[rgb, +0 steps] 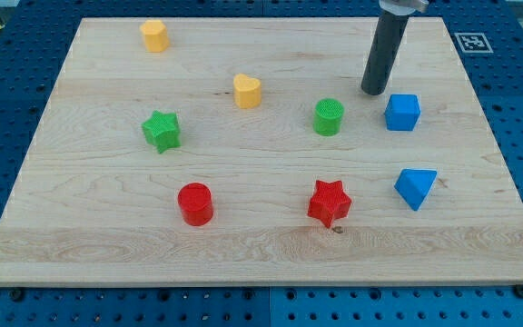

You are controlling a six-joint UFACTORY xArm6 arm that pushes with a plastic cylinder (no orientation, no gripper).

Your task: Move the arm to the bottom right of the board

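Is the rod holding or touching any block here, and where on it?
Nothing is held. My tip rests on bare board between the green cylinder and blue cube.

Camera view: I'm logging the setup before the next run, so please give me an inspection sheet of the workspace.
Surface: wooden board, lying flat on a blue perforated table.
Job's things: my tip rests on the board in the view's upper right, between the green cylinder and the blue cube, touching neither. The bottom right of the board is not yet reached.
Clutter: yellow block, yellow heart, green star, red cylinder, red star, blue wedge-like block; all apart from one another.
Grippers: none; the arm ends in a rod.
Cables: nothing seen.
Surroundings: a black-and-white marker tag at the view's top right.
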